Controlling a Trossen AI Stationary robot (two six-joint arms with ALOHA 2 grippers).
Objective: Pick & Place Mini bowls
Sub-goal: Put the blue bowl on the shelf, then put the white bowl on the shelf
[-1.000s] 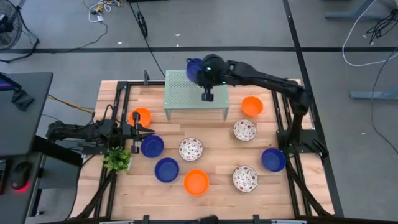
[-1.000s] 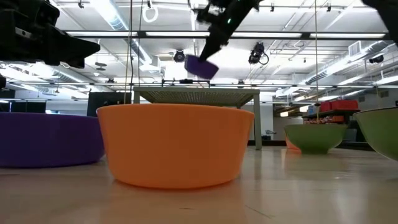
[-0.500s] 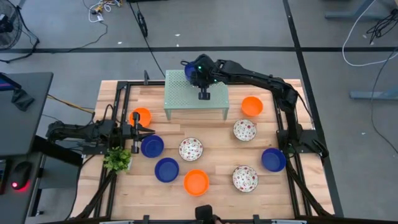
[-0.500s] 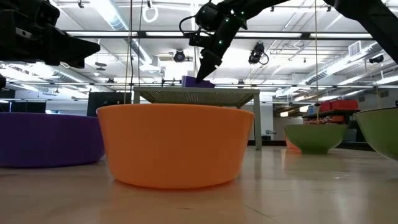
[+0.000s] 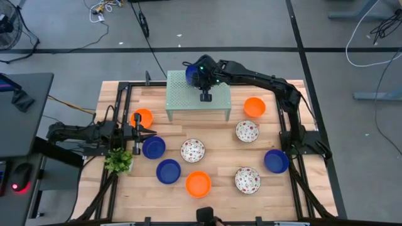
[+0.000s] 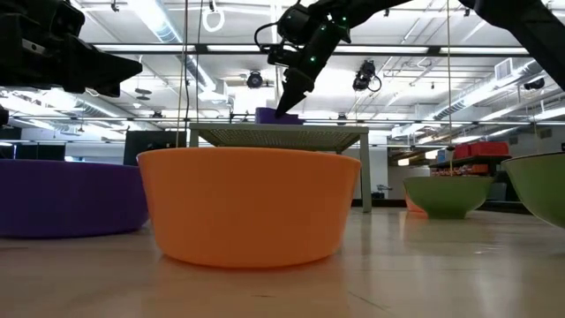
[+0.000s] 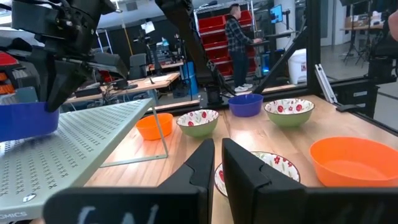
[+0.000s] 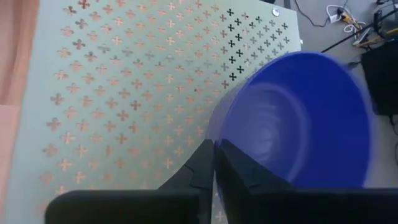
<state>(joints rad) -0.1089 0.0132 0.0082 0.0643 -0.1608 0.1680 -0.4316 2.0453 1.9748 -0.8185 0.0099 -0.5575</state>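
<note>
Where perforated metal stand [image 5: 197, 94] ends, round, seemingly glossy blue bowl [image 8: 305, 118] sits.

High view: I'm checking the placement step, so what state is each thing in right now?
Dark blue round mini bowl: resting on the mint-green perforated metal stand.
Right gripper: at that bowl's rim.
Left gripper: fingers nearly together, empty, beside the small leafy green plant.
Other mini bowls, such as the orange one: upright on the wooden table, empty.
</note>
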